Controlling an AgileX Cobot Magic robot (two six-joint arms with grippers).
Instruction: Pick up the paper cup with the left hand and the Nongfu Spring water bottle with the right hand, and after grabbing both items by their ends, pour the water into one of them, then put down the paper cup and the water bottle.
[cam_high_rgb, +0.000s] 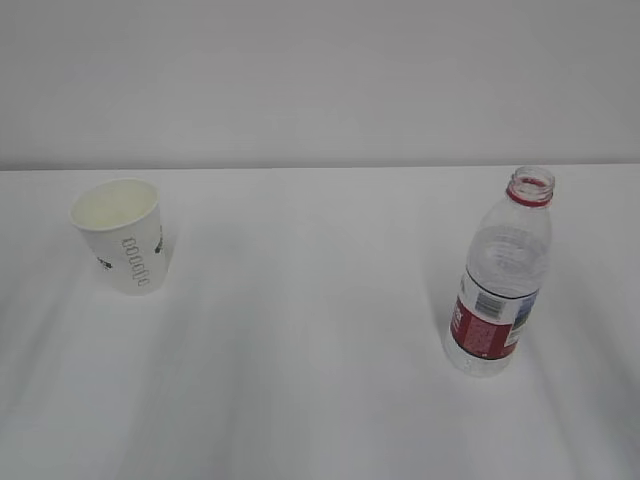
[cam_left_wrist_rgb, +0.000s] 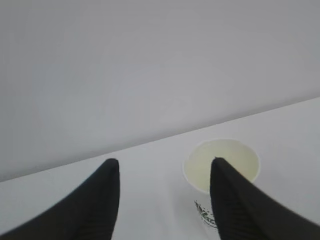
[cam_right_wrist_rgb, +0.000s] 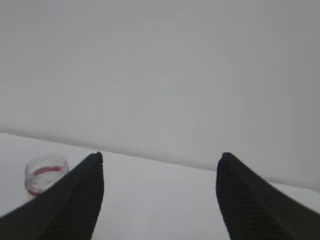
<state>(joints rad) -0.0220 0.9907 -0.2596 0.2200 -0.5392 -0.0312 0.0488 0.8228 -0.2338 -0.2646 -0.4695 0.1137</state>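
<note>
Surface: white table (cam_high_rgb: 320, 400) under a plain pale wall, as I see it from the exterior camera.
Paper cup: I see the paper cup (cam_high_rgb: 120, 235) standing upright at the left of the table, cream inside, grey chain-like print on its side; nothing touches it there.
Bottle: the Nongfu Spring water bottle (cam_high_rgb: 500, 275) stands upright at the right, well apart from the cup, uncapped, red neck ring, red-and-white label with barcode.
Water: I cannot tell its level through the ribbed plastic.
Left hand: my left hand (cam_left_wrist_rgb: 164, 172) has its jaws spread apart with nothing between them; the cup's rim (cam_left_wrist_rgb: 222, 165) sits beyond and partly behind the right-side fingertip.
Right hand: my right hand (cam_right_wrist_rgb: 161, 160) has jaws set wide, nothing held; the bottle's mouth (cam_right_wrist_rgb: 46, 174) shows at the far left, outside the gap.
</note>
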